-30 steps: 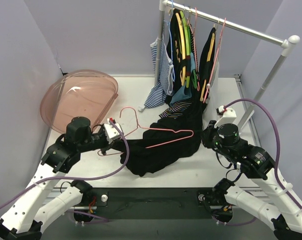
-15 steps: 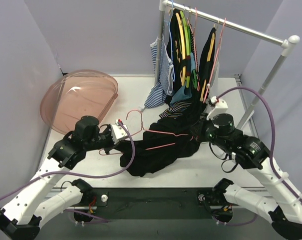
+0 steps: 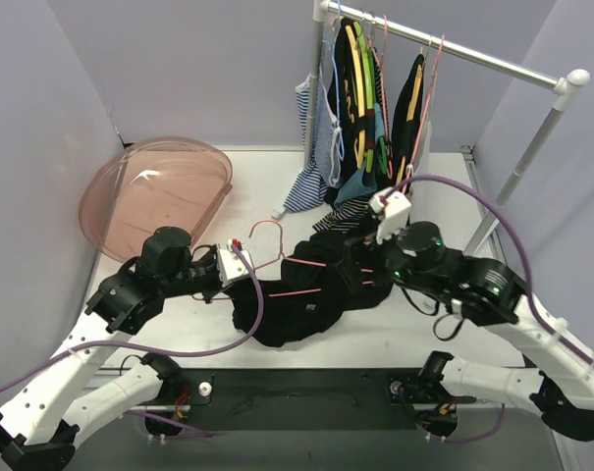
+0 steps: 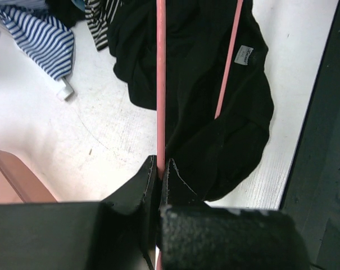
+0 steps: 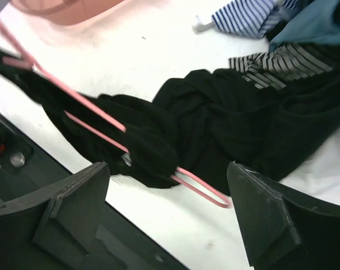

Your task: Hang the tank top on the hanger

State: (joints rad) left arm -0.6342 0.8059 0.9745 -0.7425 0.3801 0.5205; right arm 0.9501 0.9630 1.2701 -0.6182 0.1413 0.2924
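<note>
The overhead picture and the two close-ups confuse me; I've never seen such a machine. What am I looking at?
This is a two-armed robot bolted to a table, each arm ending in a two-finger gripper. The overhead picture comes from a fixed camera above and behind the arms; each close-up comes from a camera on one wrist. On the table lies a black tank top; a pink hanger crosses it, partly hidden by cloth. A pink tub sits at the left, a clothes rack at the back. The left gripper is shut on the hanger's rod. The right gripper is open above the tank top, holding nothing.
</note>
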